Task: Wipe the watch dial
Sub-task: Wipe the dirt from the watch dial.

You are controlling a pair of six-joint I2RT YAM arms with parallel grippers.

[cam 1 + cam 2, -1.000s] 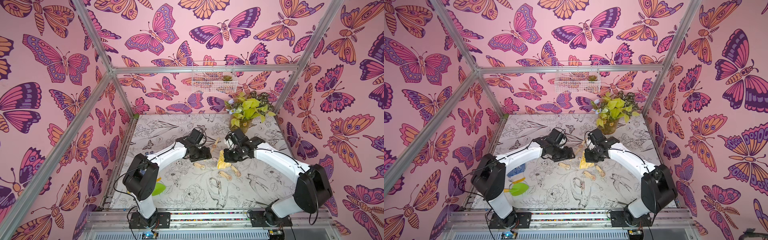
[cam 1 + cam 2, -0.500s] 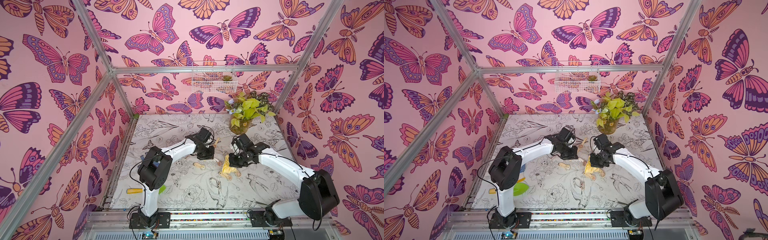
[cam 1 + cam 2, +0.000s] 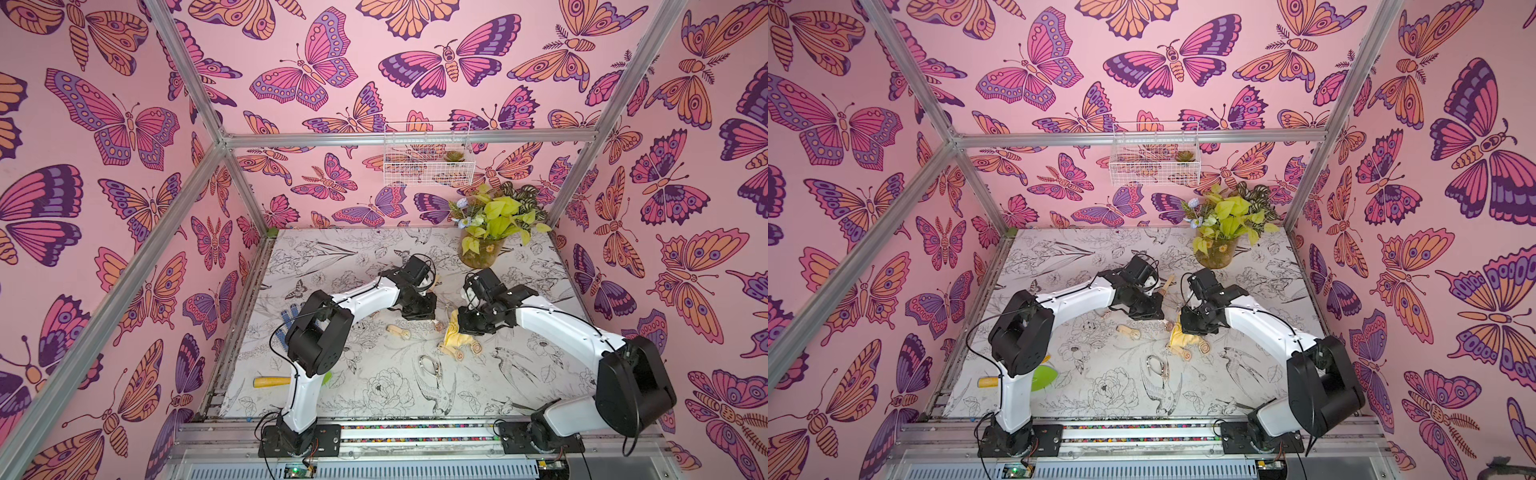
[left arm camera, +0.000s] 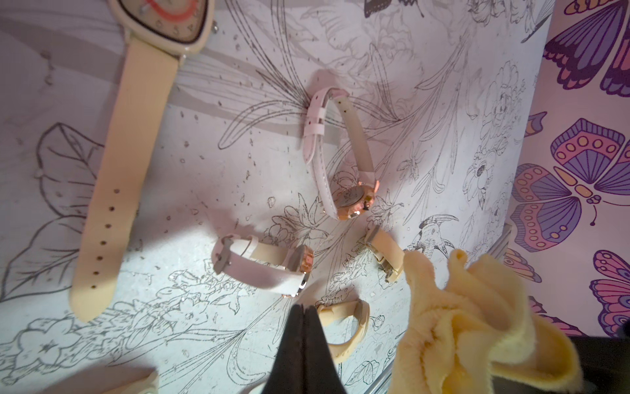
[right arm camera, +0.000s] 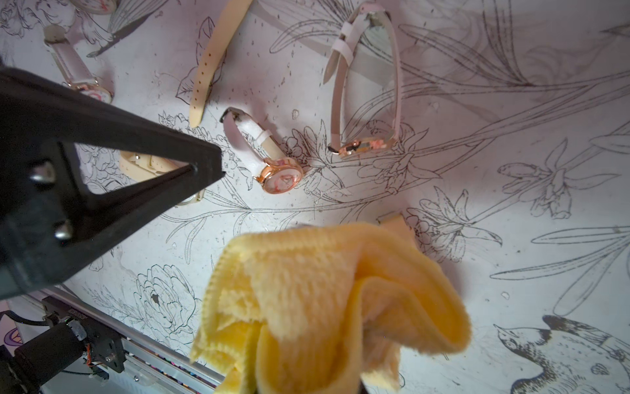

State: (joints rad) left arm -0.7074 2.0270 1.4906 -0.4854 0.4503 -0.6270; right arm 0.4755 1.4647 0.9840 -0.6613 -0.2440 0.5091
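The right fingers (image 3: 467, 324) were clamped on a fluffy yellow cloth (image 5: 324, 290) hanging low over the flower-printed surface (image 5: 511, 102). Just beyond, the left fingers (image 4: 293, 344) were pressed together, nothing visible between them, beside a looped cream-strapped watch (image 4: 347, 327); a rose-gold, white-strapped watch (image 4: 269, 262) lay near it

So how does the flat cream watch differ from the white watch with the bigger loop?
The cream watch lies flat, dial up, strap open and straight; the white watch rests on its side, strap buckled into a loop. The cream watch's case is cream, the white watch's rose-gold. Both lie on the table.
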